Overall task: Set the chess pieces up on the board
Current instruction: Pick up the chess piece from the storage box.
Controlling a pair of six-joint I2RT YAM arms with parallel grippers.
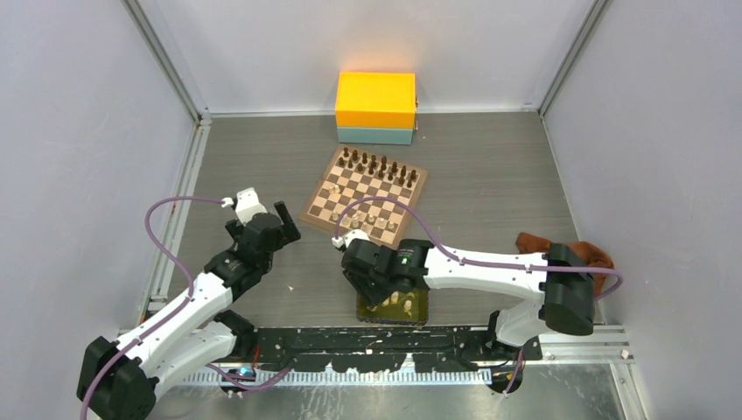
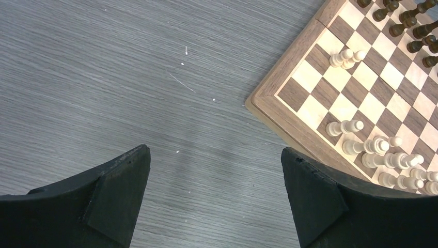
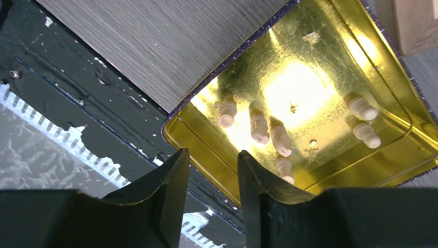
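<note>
While the left tool (image 2: 216, 155) hangs over bare worktop (image 2: 103, 77) just beside a corner of the board (image 2: 289, 111), its fingers spread wide and holding nothing, the right tool (image 3: 213, 155) hovers above the near rim of a gold tray (image 3: 310, 93). Its fingers stand a little apart with nothing between them. Six cream chess pieces (image 3: 258, 129) lie on the tray floor, four bunched close to the right tool and two farther off. More of them stand on the board's near rows, and dark pieces (image 1: 376, 164) line its far edge. The tray sits between the board and the arm bases.
</note>
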